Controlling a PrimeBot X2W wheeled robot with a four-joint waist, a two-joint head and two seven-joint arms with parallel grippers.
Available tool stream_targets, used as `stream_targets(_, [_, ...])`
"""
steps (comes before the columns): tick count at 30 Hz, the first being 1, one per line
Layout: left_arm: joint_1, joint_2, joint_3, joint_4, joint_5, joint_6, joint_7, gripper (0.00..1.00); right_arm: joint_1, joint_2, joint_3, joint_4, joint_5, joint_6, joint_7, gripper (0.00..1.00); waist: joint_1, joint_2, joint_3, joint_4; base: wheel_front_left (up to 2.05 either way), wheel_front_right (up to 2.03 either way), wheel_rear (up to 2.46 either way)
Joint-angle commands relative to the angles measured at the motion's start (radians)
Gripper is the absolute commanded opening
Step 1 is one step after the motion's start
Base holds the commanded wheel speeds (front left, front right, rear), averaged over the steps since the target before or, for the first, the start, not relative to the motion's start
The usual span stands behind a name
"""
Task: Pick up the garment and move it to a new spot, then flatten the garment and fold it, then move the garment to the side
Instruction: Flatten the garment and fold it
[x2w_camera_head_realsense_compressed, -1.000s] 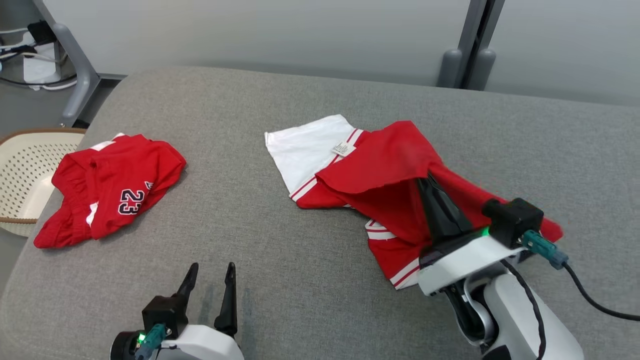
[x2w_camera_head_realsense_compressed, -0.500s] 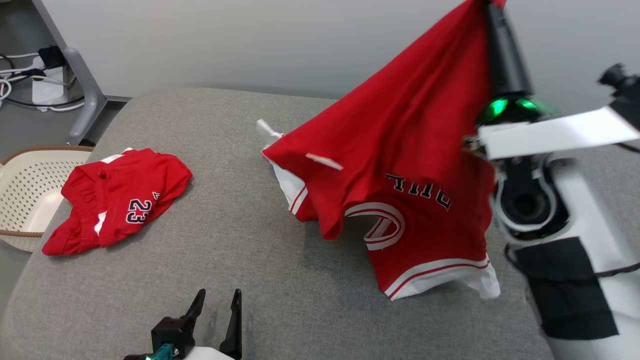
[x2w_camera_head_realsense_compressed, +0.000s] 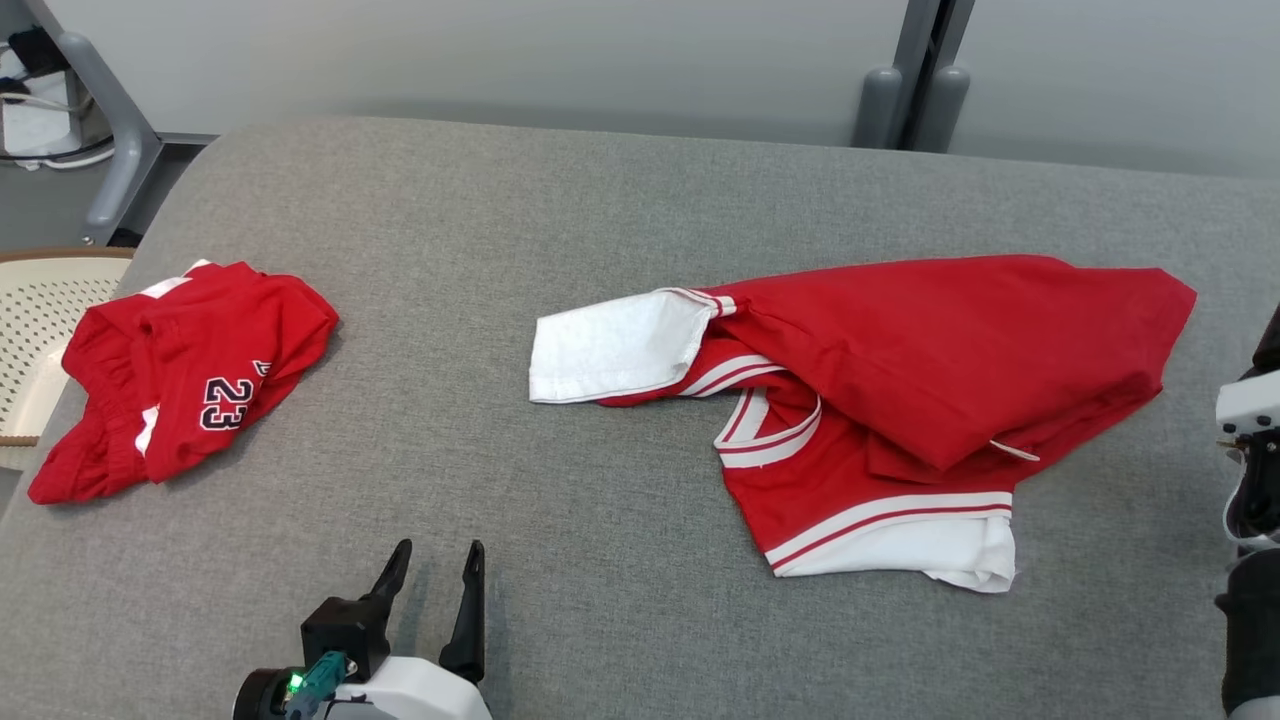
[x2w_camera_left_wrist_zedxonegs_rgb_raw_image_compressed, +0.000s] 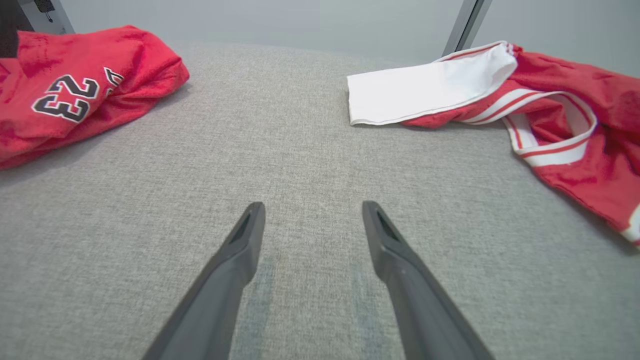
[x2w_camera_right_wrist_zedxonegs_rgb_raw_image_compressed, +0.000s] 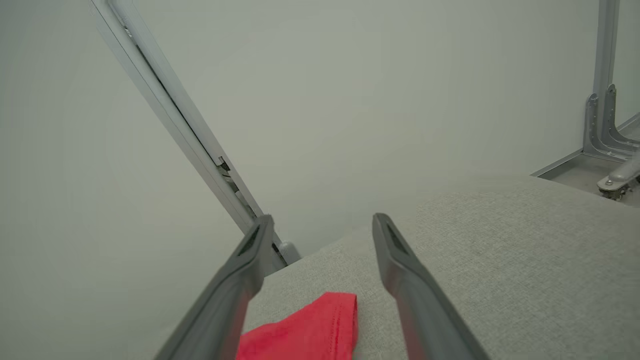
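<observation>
I see the red garment (x2w_camera_head_realsense_compressed: 900, 380) lying rumpled right of centre on the grey cushion (x2w_camera_head_realsense_compressed: 500, 200); my right gripper (x2w_camera_right_wrist_zedxonegs_rgb_raw_image_compressed: 322, 219) stands wide and empty, a red corner (x2w_camera_right_wrist_zedxonegs_rgb_raw_image_compressed: 310, 330) below it, probably that garment's; left gripper (x2w_camera_head_realsense_compressed: 438, 548) wide, lower left.

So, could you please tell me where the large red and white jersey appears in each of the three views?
Head view: the jersey lies right of centre on the grey cushion.
Left wrist view: upper right, its white sleeve pointing left.
Right wrist view: one red corner at the bottom edge, framed by the open right pincer.
Shared landmark: the grey cushion beneath it.
</observation>
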Motion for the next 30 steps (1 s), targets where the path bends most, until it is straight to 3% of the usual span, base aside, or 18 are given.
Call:
stream_targets(1, [-0.016, 0.005, 0.005, -0.002, 0.006, -0.003, 0.0, 1.0, 0.011, 0.013, -0.013, 0.0, -0.019, 0.002, 0.0, 1.0, 0.0, 0.0, 0.011, -0.01, 0.0, 0.0, 0.0])
stream_targets(5, [-0.025, 0.004, 0.012, 0.001, 0.017, -0.005, 0.0, 1.0, 0.045, 0.025, -0.044, -0.024, -0.08, 0.002, 0.0, 1.0, 0.0, 0.0, 0.02, -0.033, 0.0, 0.0, 0.0])
stream_targets(9, [-0.03, 0.005, 0.011, 0.001, 0.019, -0.008, 0.0, 1.0, 0.082, 0.041, -0.007, -0.071, -0.108, 0.002, 0.0, 1.0, 0.0, 0.0, 0.018, -0.053, 0.0, 0.0, 0.0])
stream_targets(24, [-0.046, 0.004, -0.026, -0.023, 0.015, -0.012, 0.0, 1.0, 0.265, 0.049, 0.249, -0.266, -0.218, 0.002, 0.0, 1.0, 0.0, 0.0, 0.0, -0.12, 0.0, 0.0, 0.0])
stream_targets(30, [-0.056, 0.004, -0.066, -0.019, -0.02, -0.042, 0.0, 1.0, 0.324, 0.049, 0.304, -0.283, -0.2, 0.002, 0.0, 1.0, 0.0, 0.0, 0.002, -0.165, 0.0, 0.0, 0.0])
